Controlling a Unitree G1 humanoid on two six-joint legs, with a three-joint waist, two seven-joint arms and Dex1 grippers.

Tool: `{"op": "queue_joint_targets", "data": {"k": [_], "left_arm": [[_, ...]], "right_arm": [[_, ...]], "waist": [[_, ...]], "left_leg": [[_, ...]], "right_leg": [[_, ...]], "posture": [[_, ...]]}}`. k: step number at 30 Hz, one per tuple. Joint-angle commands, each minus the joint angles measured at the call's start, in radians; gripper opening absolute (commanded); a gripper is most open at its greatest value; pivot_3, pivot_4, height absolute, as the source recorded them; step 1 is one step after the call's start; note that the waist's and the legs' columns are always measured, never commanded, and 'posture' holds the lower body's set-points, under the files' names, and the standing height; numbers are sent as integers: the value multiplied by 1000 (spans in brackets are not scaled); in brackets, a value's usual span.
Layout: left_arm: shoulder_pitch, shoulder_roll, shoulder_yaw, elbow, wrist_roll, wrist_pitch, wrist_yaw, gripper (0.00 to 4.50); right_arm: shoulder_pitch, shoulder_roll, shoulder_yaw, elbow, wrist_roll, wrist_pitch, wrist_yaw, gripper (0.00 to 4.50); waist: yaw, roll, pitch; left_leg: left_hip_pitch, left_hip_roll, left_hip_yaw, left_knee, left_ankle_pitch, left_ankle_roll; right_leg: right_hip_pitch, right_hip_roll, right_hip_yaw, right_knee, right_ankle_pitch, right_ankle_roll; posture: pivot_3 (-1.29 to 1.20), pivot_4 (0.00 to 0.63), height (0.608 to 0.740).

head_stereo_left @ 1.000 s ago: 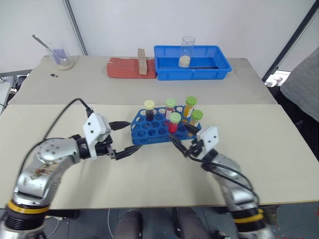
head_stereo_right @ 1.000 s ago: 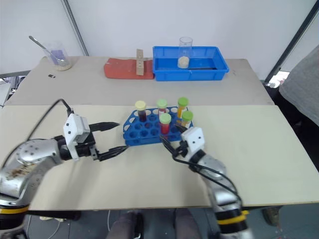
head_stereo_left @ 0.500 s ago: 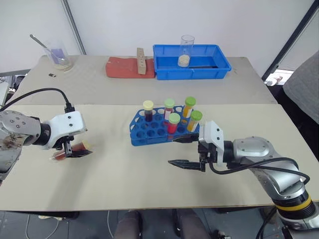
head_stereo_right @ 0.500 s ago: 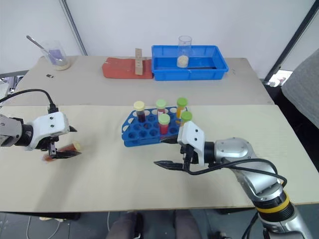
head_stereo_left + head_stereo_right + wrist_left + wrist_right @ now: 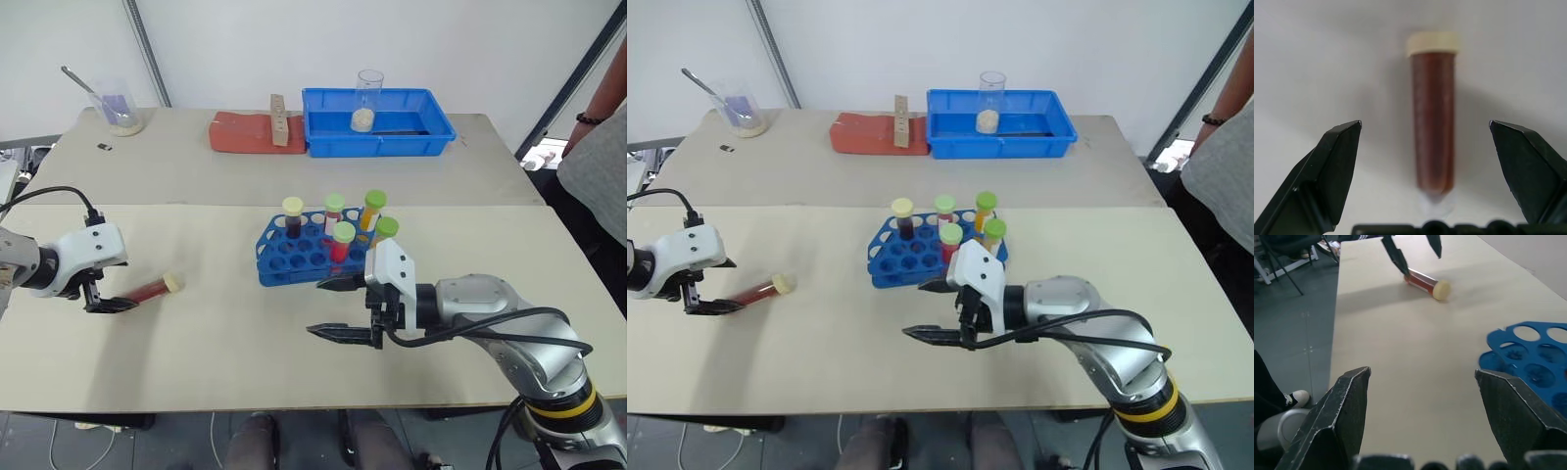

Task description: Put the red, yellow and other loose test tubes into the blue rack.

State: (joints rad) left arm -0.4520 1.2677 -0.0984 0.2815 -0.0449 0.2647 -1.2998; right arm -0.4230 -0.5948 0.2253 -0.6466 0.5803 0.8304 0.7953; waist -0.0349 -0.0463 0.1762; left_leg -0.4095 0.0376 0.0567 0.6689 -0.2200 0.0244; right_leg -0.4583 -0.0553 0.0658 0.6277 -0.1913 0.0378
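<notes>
Head views: the left gripper point(image 5: 110, 303) has swung from beside the low blue plastic rack with round holes point(image 5: 315, 253) out to the loose red-filled, cream-capped test tube point(image 5: 155, 290) lying on the beige worktop point(image 5: 245, 343), well apart from the rack.

Left wrist view: its fingers point(image 5: 1327, 171), spread wide, flank the tube, untouched.

Right wrist view: the right gripper point(image 5: 331, 308), also wide open, holds nothing near the rack.

Pickup appears next.

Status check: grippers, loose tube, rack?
Left gripper open, straddling loose red tube lying flat. Right gripper open, empty. Blue rack holds five tubes. Nothing in the way.
</notes>
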Motion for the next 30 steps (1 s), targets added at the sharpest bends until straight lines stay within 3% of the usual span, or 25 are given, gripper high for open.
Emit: {"op": "queue_joint_targets", "data": {"k": [1, 9, 21, 24, 30], "left_arm": [[-68, -28, -31, 60, 51, -26, -13, 4500], [-134, -104, -96, 78, 105, 29, -51, 4500], [-194, -202, -161, 124, 194, 75, -43, 4500], [-199, -205, -173, 136, 206, 80, -55, 3650], [-205, -215, -185, 153, 217, 75, -63, 949]], "right_arm": [[-24, 33, -15, -43, 46, -21, 0, 3776], [-47, 43, -18, -24, 48, -108, 69, 3776], [-52, 16, -40, -10, 98, -79, 84, 3776], [-50, 7, -46, -7, 112, -74, 88, 3804], [-59, -2, -57, 7, 138, -64, 88, 3804]], "waist": [[2, 0, 0], [12, 0, 0], [20, 0, 0], [20, 0, 0], [20, 0, 0]], "left_leg": [[0, 0, 0, 0, 0, 0], [-1, 0, 0, 1, 0, 0], [-1, 0, -1, 8, 0, 0], [-1, 0, -1, 8, 0, 0], [0, 1, -1, 8, 0, 0]], "right_leg": [[0, 0, 0, 0, 0, 0], [0, 0, 0, 0, 3, 5], [1, 1, 0, 3, 3, 5], [1, 0, 0, 2, 3, 4], [2, 1, 0, 4, 4, 3]], "posture": [[0, 150, 740], [0, 150, 740], [0, 150, 740], [0, 150, 740], [0, 150, 740]]}}
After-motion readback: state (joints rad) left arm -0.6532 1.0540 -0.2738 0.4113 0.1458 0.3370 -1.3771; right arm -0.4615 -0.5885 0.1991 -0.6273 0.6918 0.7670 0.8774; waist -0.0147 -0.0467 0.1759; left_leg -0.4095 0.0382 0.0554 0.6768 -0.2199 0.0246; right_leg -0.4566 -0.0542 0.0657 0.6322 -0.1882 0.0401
